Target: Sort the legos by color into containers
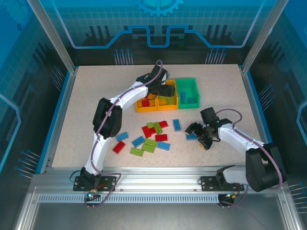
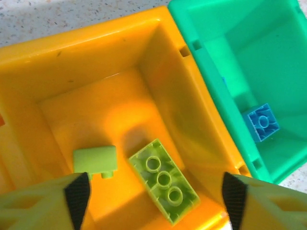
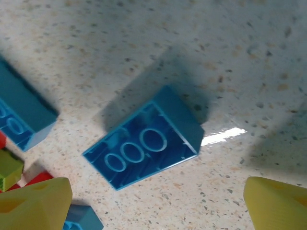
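Observation:
Three joined containers stand at the back: an orange bin (image 1: 139, 108) with red legos, a middle orange bin (image 1: 168, 108) and a green bin (image 1: 187, 80). My left gripper (image 1: 163, 91) hangs open over the middle orange bin (image 2: 96, 62). Under the left gripper (image 2: 156, 196) two lime legos lie loose, one upside-down (image 2: 164, 179) and one on its side (image 2: 95, 159). Two blue legos lie in the green bin (image 2: 225, 48). My right gripper (image 1: 200, 135) is open low over an upside-down blue lego (image 3: 144, 139), its fingers well apart on either side of the right gripper's centre (image 3: 156, 206).
Red, blue and lime legos lie scattered mid-table (image 1: 152, 136), with a red one (image 1: 119, 146) and a blue one (image 1: 122, 136) further left. Another blue lego (image 3: 19, 115) and a lime one (image 3: 8, 167) lie left of the right gripper. Blue walls enclose the table.

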`<act>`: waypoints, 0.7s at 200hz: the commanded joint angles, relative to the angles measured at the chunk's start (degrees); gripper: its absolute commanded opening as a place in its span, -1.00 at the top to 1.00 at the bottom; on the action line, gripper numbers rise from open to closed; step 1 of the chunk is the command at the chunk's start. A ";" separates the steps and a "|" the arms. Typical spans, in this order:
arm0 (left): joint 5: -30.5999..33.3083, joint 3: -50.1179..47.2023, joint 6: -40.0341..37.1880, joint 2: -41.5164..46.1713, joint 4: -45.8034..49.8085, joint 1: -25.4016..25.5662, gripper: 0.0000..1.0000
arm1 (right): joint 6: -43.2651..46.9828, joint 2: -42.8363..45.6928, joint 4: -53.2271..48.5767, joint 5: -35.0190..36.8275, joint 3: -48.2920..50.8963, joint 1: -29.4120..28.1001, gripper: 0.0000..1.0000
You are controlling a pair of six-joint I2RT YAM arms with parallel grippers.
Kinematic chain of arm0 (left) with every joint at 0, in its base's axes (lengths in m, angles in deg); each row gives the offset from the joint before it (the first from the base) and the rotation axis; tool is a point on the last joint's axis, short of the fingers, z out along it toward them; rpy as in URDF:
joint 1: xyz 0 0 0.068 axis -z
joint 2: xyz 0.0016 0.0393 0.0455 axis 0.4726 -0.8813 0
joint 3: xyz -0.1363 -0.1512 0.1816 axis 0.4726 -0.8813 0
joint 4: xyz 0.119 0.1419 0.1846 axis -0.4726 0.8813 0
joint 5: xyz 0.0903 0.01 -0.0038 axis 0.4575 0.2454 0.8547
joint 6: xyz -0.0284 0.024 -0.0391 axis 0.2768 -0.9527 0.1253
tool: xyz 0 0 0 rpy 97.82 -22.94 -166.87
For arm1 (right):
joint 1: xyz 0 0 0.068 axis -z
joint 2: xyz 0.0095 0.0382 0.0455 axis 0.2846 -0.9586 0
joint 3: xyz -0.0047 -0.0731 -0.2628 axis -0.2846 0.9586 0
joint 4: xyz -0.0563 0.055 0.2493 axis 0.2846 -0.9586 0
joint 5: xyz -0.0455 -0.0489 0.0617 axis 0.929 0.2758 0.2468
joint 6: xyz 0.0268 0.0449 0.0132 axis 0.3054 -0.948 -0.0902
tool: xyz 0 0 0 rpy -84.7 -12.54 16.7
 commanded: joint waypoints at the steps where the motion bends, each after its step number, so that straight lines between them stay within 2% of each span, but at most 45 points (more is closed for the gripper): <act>1: -2.47 -4.05 1.17 5.88 -0.82 0.80 -0.74 | -7.32 0.34 2.38 -0.21 0.73 -0.45 -0.84; 5: -2.48 -5.15 1.12 6.83 -1.51 0.95 -0.86 | -7.71 0.20 2.52 -0.08 0.68 -0.51 -0.83; 13: -2.39 -7.38 0.93 8.67 -2.86 1.55 -0.97 | -8.40 0.10 2.72 0.18 0.39 -0.44 -0.80; 66: 0.05 -17.40 -2.24 17.36 -7.13 5.82 -0.97 | -9.54 -4.62 3.38 -0.65 -1.43 0.08 -0.72; 105: 0.56 -26.53 -0.82 23.64 -11.06 7.02 -0.97 | -7.86 -9.34 4.62 -1.43 -2.03 1.89 -0.60; 121: 0.38 -30.99 -0.16 26.40 -13.14 7.11 -0.97 | -5.93 -11.24 4.51 -0.98 -2.75 3.07 -0.45; 140: 1.28 -35.42 0.11 29.12 -13.72 7.14 -0.98 | -4.48 -12.91 4.83 -0.98 -2.95 4.36 -0.13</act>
